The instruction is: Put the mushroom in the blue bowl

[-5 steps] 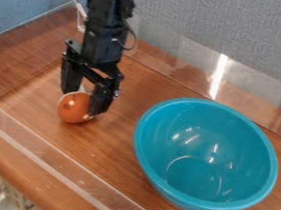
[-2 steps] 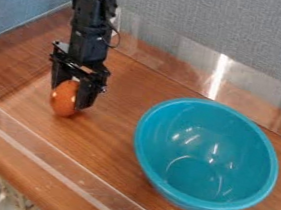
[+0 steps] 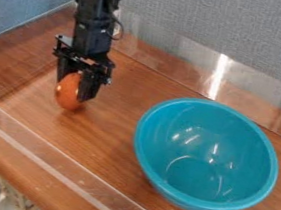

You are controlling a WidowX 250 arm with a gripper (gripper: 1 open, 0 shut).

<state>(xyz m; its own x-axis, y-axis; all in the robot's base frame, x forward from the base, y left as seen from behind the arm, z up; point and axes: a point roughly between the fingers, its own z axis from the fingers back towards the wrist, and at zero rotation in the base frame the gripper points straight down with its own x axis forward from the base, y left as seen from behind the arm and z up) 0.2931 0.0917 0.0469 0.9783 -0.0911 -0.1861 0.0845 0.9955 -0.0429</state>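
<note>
The mushroom [image 3: 69,93] shows as a glossy orange-brown cap on the wooden table [image 3: 107,162], left of centre. My gripper [image 3: 77,88] points almost straight down over it, its black fingers [image 3: 96,81] on either side of the cap and shut on it. The stem is hidden. The blue bowl [image 3: 205,154], large and teal, stands empty to the right, well apart from the gripper.
A clear plastic wall [image 3: 40,156] runs along the table's front edge and another rises behind the bowl [image 3: 241,83]. A blue-grey fabric panel [image 3: 24,7] stands at the left.
The gripper shifted left with the mushroom between its fingers and has closed on the cap. The bowl has not moved.
</note>
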